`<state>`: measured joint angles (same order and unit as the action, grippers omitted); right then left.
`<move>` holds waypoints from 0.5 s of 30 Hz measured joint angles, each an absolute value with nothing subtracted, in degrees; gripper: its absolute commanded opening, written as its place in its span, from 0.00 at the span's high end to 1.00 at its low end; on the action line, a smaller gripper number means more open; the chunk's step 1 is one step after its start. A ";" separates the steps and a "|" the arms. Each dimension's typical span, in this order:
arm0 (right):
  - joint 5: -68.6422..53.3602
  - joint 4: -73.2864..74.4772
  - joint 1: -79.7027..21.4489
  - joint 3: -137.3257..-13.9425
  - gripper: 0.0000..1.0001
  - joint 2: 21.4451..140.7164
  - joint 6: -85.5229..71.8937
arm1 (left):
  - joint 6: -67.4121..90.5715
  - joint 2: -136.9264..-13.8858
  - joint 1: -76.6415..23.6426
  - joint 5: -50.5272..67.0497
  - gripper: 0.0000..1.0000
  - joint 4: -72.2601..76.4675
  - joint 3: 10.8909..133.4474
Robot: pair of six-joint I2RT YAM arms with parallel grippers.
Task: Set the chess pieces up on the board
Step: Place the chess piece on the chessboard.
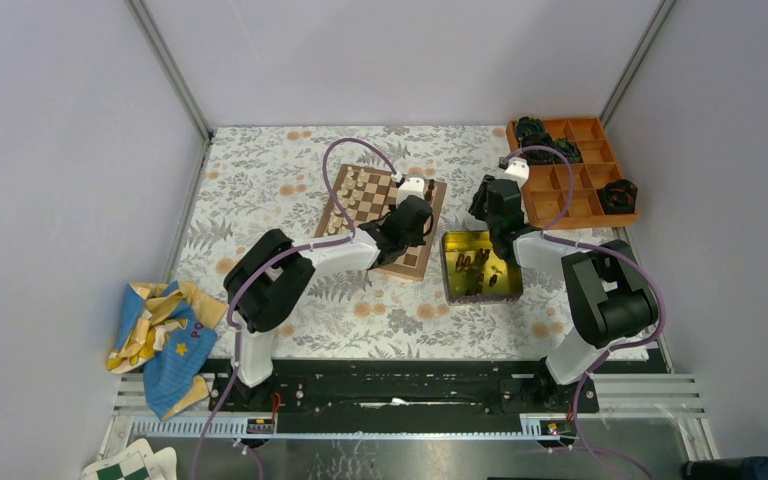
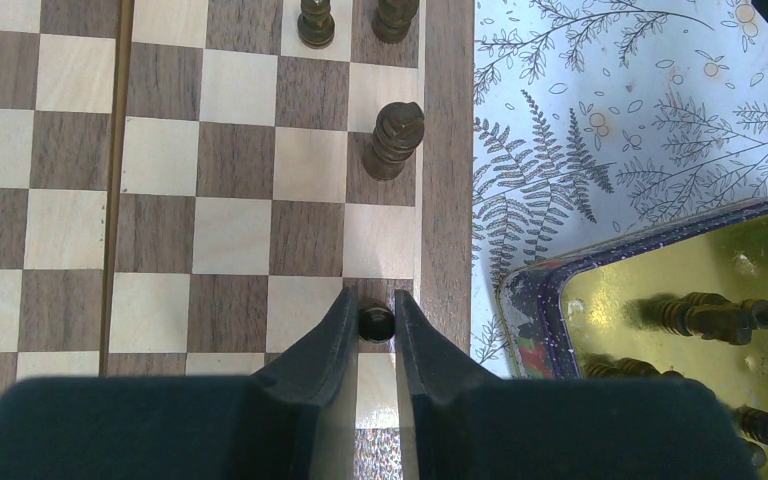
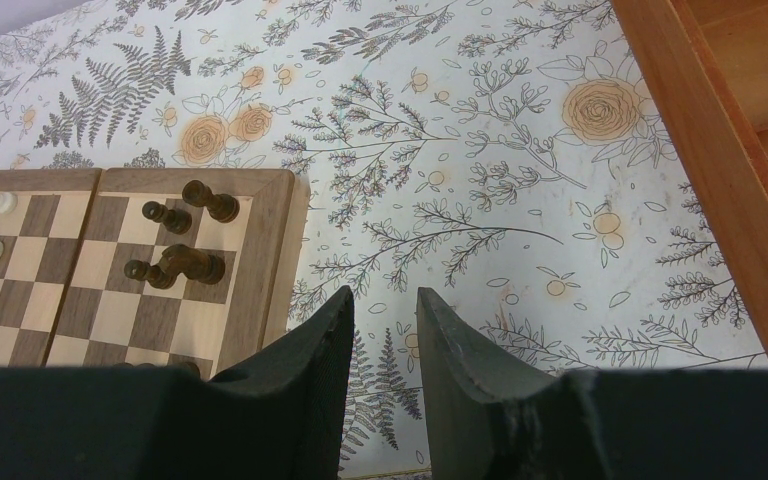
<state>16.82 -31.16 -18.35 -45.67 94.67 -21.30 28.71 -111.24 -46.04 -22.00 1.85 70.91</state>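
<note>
Chess pieces (image 2: 393, 140) of turned wood dot the checkered board (image 2: 230, 160). At its edge the left gripper (image 2: 372, 305) pinches a round-topped dark piece (image 2: 376, 322). Beside the board, the right gripper (image 3: 385, 300) has its fingers parted, empty.

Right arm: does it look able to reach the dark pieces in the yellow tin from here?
Probably yes. The right gripper hangs empty, jaws apart, just past the tin's far rim; the dark pieces lie uncovered inside. The left gripper grips one piece at the board's edge, clear of the tin.
</note>
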 measured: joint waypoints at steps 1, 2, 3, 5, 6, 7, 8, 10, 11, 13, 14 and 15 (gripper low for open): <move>16.80 -31.16 -18.35 -45.67 0.63 94.67 -21.30 | 28.71 -111.24 -46.04 -22.00 1.00 1.87 70.91; 16.82 -31.16 -18.35 -45.67 0.63 94.67 -21.30 | 28.71 -111.24 -46.04 -22.00 1.00 1.85 70.91; 16.80 -31.16 -18.35 -45.67 0.63 94.67 -21.30 | 28.71 -111.24 -46.04 -22.00 0.99 1.85 70.91; 16.80 -31.16 -18.35 -45.67 0.63 94.67 -21.30 | 28.73 -111.24 -46.04 -22.00 0.95 1.85 70.91; 16.80 -31.16 -18.35 -45.67 0.63 94.67 -21.30 | 28.73 -111.24 -46.04 -22.00 0.92 1.85 70.91; 16.80 -31.16 -18.35 -45.67 0.63 94.67 -21.30 | 28.73 -111.24 -46.04 -22.00 0.89 1.85 70.91; 16.80 -31.16 -18.35 -45.67 0.63 94.67 -21.30 | 28.75 -111.24 -46.04 -22.00 0.86 1.85 70.91; 16.80 -31.16 -18.35 -45.67 0.63 94.67 -21.30 | 28.75 -111.24 -46.04 -22.00 0.81 1.85 70.91; 16.80 -31.16 -18.35 -45.67 0.63 94.67 -21.30 | 28.75 -111.24 -46.04 -22.00 0.79 1.85 70.91; 16.80 -31.16 -18.35 -45.67 0.63 94.67 -21.30 | 28.75 -111.24 -46.04 -22.00 0.74 1.85 70.91; 16.80 -31.16 -18.35 -45.67 0.63 94.67 -21.30 | 28.75 -111.24 -46.04 -22.00 0.71 1.85 70.91; 16.80 -31.16 -18.35 -45.67 0.63 94.67 -21.30 | 28.77 -111.26 -46.06 -22.00 0.69 1.85 70.91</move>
